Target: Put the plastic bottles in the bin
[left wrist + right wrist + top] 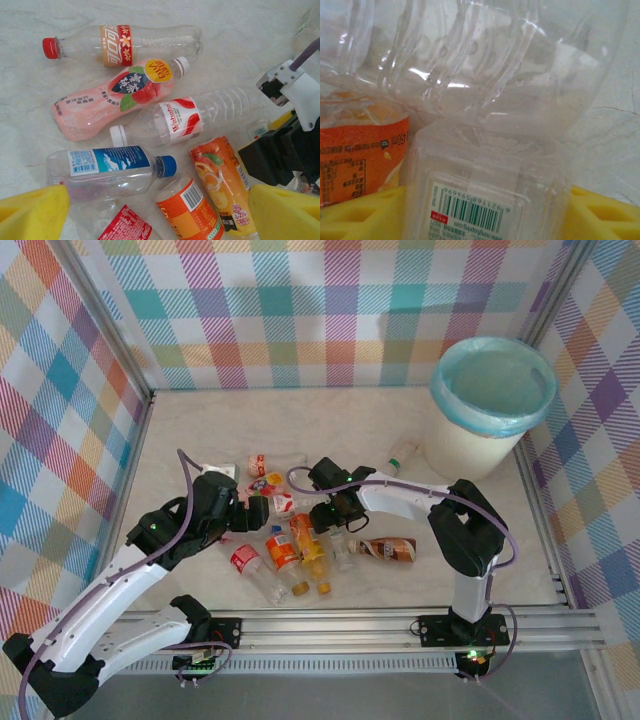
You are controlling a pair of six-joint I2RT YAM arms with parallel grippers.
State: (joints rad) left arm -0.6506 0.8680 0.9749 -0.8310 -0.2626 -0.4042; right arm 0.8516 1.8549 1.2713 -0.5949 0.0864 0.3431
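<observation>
Marbled tabletop [200, 420] holds plastic bottles [285, 550] clustered mid-table; bin [465, 450] at far right corner. Left gripper [160, 215] gapes wide; right gripper [328, 518] pads [605, 210] flank a clear barcoded bottle [470, 200], grasp unclear.

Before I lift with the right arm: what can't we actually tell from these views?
- Right wrist: whether the right gripper is clamped on the clear barcode bottle; the bottle itself covers the finger contact.
- Top: how many bottles the pile holds; the arms hide part of it.
- Left wrist: the red-labelled bottle, cut off by the bottom edge.
- Top: the label of the bottle beside the bin, too small; bin.
</observation>
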